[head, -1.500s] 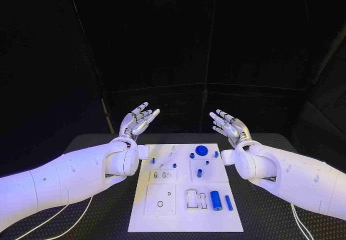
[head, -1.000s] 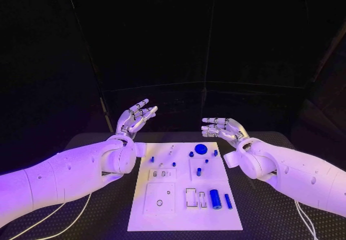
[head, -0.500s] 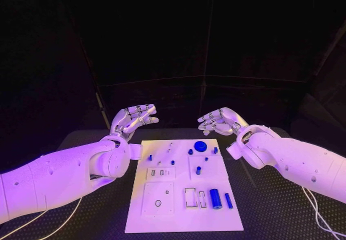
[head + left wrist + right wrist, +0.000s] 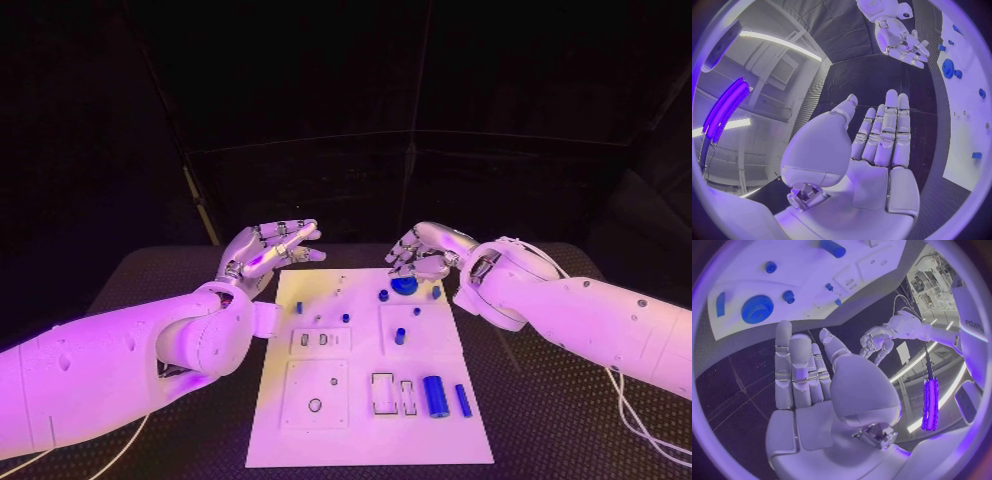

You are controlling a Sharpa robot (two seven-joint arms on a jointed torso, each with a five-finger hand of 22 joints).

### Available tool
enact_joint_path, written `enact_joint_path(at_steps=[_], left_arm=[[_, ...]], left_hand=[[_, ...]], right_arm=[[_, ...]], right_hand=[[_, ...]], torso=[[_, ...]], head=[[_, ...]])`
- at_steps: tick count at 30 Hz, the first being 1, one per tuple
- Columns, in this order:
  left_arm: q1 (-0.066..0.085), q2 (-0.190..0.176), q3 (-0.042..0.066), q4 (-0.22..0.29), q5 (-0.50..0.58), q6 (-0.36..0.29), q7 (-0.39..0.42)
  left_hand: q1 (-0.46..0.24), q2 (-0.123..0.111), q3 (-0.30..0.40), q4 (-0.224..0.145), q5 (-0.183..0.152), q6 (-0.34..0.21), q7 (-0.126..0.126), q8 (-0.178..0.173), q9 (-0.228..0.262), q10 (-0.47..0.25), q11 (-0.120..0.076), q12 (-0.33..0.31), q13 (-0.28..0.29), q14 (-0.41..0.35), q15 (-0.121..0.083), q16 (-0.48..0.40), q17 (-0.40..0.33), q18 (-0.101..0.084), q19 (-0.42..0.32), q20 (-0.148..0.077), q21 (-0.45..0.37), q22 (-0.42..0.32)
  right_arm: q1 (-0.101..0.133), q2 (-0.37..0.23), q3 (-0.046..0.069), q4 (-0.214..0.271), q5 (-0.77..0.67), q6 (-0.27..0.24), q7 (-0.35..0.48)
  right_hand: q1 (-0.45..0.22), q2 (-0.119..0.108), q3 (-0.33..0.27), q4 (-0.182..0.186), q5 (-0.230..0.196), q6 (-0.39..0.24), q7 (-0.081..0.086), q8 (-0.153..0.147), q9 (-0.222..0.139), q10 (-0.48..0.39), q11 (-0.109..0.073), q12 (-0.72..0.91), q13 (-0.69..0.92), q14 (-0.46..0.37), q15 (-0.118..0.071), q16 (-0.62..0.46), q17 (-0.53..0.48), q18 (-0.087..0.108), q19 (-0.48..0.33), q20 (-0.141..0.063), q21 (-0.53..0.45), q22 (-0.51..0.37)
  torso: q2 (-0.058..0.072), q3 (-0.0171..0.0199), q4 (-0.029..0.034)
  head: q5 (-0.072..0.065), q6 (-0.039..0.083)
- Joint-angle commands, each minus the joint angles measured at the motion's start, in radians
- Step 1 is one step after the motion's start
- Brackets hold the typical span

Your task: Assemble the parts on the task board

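Left hand: left hand (image 4: 268,252) hovers off the far left corner of the task board (image 4: 332,440), fingers apart, nothing in it; the left wrist view shows the palm (image 4: 873,165) bare, fingers straight.
Board: white plate lying lengthwise away from the robot, between the two arms.
Near-end parts: blue cylinder (image 4: 436,396) and slimmer blue bar (image 4: 463,400) lie side by side, long axes running along the board, well apart from both hands.
Round part: blue disc (image 4: 405,285) sits at the board's far end, right of centre.
Right hand: right hand (image 4: 424,253) hangs just above and behind the disc, fingers loosely curled downward, empty; the right wrist view shows them partly bent.
Key relation: disc lies just below the right hand's fingertips, on the robot's side of them; right hand is plainly nearer than left.
Likely next: probably a short descent onto the disc.
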Motion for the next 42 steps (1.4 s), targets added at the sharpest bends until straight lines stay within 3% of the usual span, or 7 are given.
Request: enact_joint_path(at_steps=[1,9,16,27,42], left_arm=[[0.003,-0.009,0.001,0.030,-0.007,0.034,-0.017],[0.004,-0.018,0.001,0.054,-0.007,0.038,-0.019],[0.004,-0.023,0.001,0.060,-0.007,0.041,-0.019],[0.004,-0.027,0.001,0.052,-0.007,0.043,-0.021],[0.004,-0.027,0.001,0.044,-0.007,0.053,-0.022]], left_hand=[[0.004,0.007,-0.001,-0.008,0.004,0.006,0.014,-0.006,-0.001,0.006,-0.002,-0.007,-0.001,0.002,-0.001,-0.006,0.002,0.005,0.009,-0.002,0.007,0.002],[0.003,0.007,-0.001,-0.009,0.004,0.006,0.014,-0.007,-0.001,0.006,-0.002,-0.008,-0.001,0.000,-0.001,-0.008,0.002,0.005,0.011,-0.003,0.009,0.002],[0.003,0.007,-0.001,-0.009,0.004,0.006,0.014,-0.007,-0.001,0.006,-0.002,-0.009,-0.001,0.000,-0.001,-0.009,0.003,0.005,0.012,-0.003,0.009,0.002],[0.001,0.007,-0.002,-0.009,0.004,0.007,0.015,-0.008,-0.001,0.006,-0.002,-0.010,-0.001,-0.001,-0.001,-0.010,0.003,0.005,0.012,-0.003,0.010,0.002],[-0.001,0.007,-0.002,-0.009,0.004,0.005,0.018,-0.010,-0.001,0.004,0.000,-0.014,-0.002,-0.001,0.000,-0.012,0.004,0.004,0.013,-0.003,0.012,0.003]], right_arm=[[0.004,0.004,0.001,0.013,-0.220,0.060,-0.131],[0.005,0.019,0.001,0.018,-0.297,0.091,-0.168],[0.005,0.035,0.000,0.015,-0.323,0.100,-0.174],[0.005,0.045,0.000,0.018,-0.336,0.091,-0.167],[0.005,0.072,0.000,-0.004,-0.339,0.117,-0.164]], right_hand=[[-0.014,-0.008,0.018,0.003,-0.005,0.009,0.002,-0.013,0.000,0.000,-0.006,-0.002,0.001,0.046,-0.001,0.151,0.170,0.003,0.003,-0.001,0.048,0.030],[-0.014,-0.028,0.042,0.006,-0.006,0.000,0.002,-0.021,-0.001,-0.042,0.001,-0.007,-0.001,0.040,0.007,0.272,0.311,0.003,-0.018,0.006,0.106,0.068],[-0.016,-0.038,0.050,0.015,-0.007,-0.018,0.003,-0.022,-0.002,-0.067,0.005,-0.003,0.002,0.040,0.012,0.329,0.381,0.004,-0.030,0.012,0.137,0.088],[-0.014,-0.039,0.065,0.024,0.003,-0.026,0.001,-0.021,-0.001,-0.055,0.002,0.005,0.006,0.042,0.011,0.368,0.428,0.001,-0.029,0.013,0.177,0.125],[-0.004,-0.037,0.096,0.031,0.002,-0.029,-0.006,-0.020,-0.001,-0.018,-0.008,0.018,0.012,0.040,0.004,0.390,0.451,0.000,-0.038,0.009,0.208,0.151]], torso=[[0.037,-0.0043,0.0029],[0.063,-0.0081,0.0015],[0.077,-0.0093,-0.0002],[0.083,-0.0093,0.0003],[0.089,-0.0086,0.0009]], head=[[-0.004,0.004],[-0.006,0.009],[-0.004,0.010],[-0.003,0.011],[-0.002,0.016]])
